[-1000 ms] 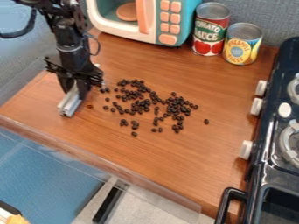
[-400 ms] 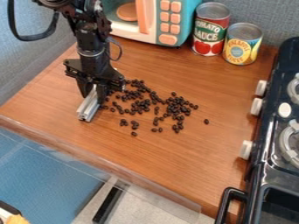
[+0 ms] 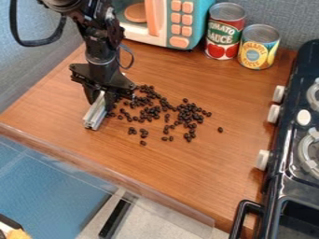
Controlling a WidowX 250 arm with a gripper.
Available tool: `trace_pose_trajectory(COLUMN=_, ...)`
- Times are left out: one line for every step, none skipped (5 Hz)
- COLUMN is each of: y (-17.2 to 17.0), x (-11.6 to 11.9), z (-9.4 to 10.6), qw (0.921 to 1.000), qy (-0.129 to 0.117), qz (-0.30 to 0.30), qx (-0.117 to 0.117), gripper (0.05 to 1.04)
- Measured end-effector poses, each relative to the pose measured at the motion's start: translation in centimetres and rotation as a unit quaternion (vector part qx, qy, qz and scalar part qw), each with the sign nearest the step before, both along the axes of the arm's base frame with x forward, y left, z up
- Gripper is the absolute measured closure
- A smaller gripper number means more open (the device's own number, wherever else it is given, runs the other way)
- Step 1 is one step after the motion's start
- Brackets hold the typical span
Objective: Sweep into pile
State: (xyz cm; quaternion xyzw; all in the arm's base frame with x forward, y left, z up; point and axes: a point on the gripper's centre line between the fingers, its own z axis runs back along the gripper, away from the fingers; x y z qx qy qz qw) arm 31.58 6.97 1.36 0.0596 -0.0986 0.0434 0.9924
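At the left edge of the scattered beans (image 3: 149, 112), the hand (image 3: 101, 94) grasps a metal bar (image 3: 95, 112) low over the table (image 3: 156, 172), probably so its long side can push them together into a pile.

Just beside the toy microwave (image 3: 198, 23), you can read "TOMATO SAUCE" on the red can (image 3: 225, 31). Farther from the microwave, your yellow can (image 3: 259, 47) reads "PINEAPPLE", its lower word blurred.
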Motion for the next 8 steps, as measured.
trace_pose_trajectory(y=-1.2, x=0.2, z=0.0, qw=1.0000, qy=-0.009, qz=-0.003, qx=-0.001, gripper=0.717)
trace_pose_trajectory(y=-2.7, x=0.4, z=0.0, qw=0.9998, qy=-0.006, qz=-0.016, qx=-0.006, gripper=0.718)
trace_pose_trajectory(y=-3.1, x=0.7, z=0.1, qw=0.9999, qy=-0.004, qz=-0.009, qx=-0.014, gripper=0.717)
trace_pose_trajectory(y=-4.2, x=1.1, z=0.1, qw=0.9997, qy=-0.004, qz=-0.015, qx=-0.020, gripper=0.718)
trace_pose_trajectory(y=-5.7, x=1.5, z=0.3, qw=0.9992, qy=0.000, qz=-0.017, qx=-0.035, gripper=0.718)
trace_pose_trajectory(y=-6.9, x=1.5, z=0.3, qw=0.9988, qy=0.006, qz=-0.019, qx=-0.044, gripper=0.718)
trace_pose_trajectory(y=-8.0, x=1.5, z=0.4, qw=0.9985, qy=0.005, qz=-0.024, qx=-0.048, gripper=0.718)
trace_pose_trajectory(y=-8.6, x=1.4, z=0.4, qw=0.9984, qy=0.005, qz=-0.021, qx=-0.052, gripper=0.717)
